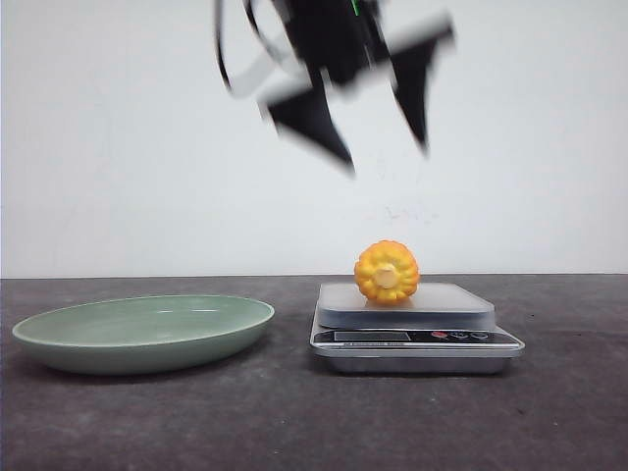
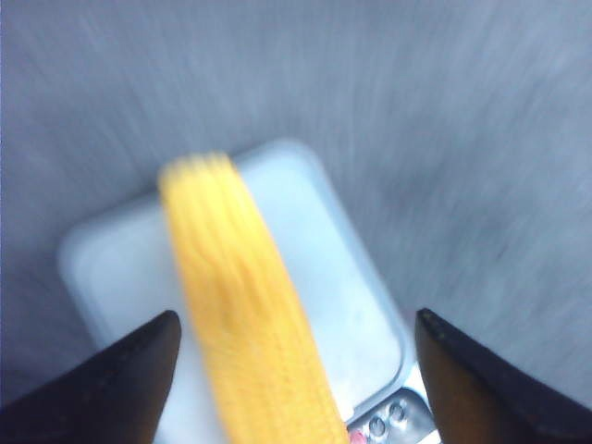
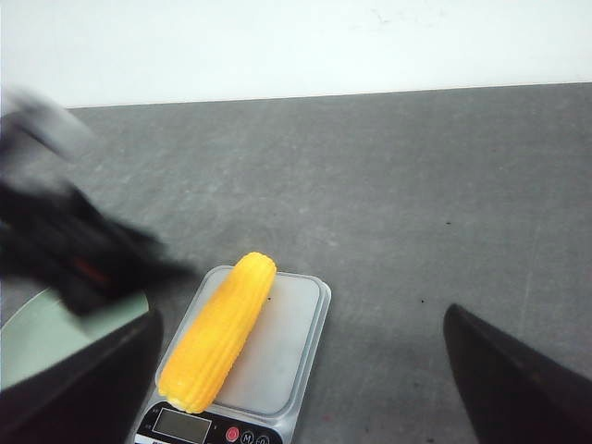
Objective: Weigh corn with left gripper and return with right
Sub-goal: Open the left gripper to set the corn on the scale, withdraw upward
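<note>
The corn (image 1: 387, 272) lies on the platform of a silver kitchen scale (image 1: 417, 339), its pale core end facing the front camera. It is a long yellow cob in the left wrist view (image 2: 240, 305) and the right wrist view (image 3: 220, 331). My left gripper (image 1: 386, 157) is well above the corn, motion-blurred, open and empty; its black fingers (image 2: 111, 388) stand wide on either side of the cob. My right gripper (image 3: 302, 316) is open and empty, above the table to the right of the scale (image 3: 277, 361). It is out of the front view.
A pale green plate (image 1: 59, 339) sits on the dark table left of the scale; its edge shows in the right wrist view (image 3: 28, 333). The blurred left arm (image 3: 74, 250) hangs over the scale's left side. A white wall stands behind the table.
</note>
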Robot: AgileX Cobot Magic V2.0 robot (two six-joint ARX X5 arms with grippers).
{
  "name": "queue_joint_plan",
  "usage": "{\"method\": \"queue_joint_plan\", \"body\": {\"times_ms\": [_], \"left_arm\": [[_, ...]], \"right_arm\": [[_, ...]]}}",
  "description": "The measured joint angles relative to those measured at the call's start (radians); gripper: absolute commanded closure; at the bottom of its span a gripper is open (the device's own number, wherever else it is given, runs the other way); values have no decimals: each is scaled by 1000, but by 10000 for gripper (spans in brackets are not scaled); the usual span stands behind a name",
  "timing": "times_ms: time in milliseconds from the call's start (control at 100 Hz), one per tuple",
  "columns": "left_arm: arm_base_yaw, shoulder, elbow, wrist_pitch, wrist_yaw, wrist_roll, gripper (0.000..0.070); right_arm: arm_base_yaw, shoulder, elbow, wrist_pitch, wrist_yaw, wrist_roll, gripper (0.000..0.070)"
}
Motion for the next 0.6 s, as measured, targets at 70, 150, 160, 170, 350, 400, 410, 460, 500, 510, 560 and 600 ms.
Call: {"method": "queue_joint_plan", "body": {"times_ms": [70,150,160,170,350,400,410,460,500,510,560,600], "left_arm": [[26,-118,14,3,-43,32,221],[70,-261,23,-14,-98,63,223],[76,-278,24,-18,-106,66,224],[82,-295,25,-23,-114,69,224],[187,-577,27,-176,-254,125,227],[212,-650,27,-232,-308,142,227],[216,-663,27,-243,-319,144,227],[236,-734,27,-306,-369,156,227],[248,-789,27,-355,-401,162,227],[249,-803,27,-367,-406,162,227],[254,-865,26,-420,-429,161,227],[253,-916,26,-457,-436,157,228]], "right_arm": [[5,0,0,0,1,0,83],[12,0,0,-1,1,0,83],[13,0,0,-1,0,0,83],[14,0,0,-1,0,0,83],[45,2,0,-1,0,0,83],[55,3,0,-1,0,0,83],[56,3,0,-1,0,0,83],[66,5,0,-1,0,0,83],[74,10,0,-1,0,0,83],[76,12,0,0,0,0,83],[87,20,0,0,0,0,83],[97,29,0,0,0,0,83]]}}
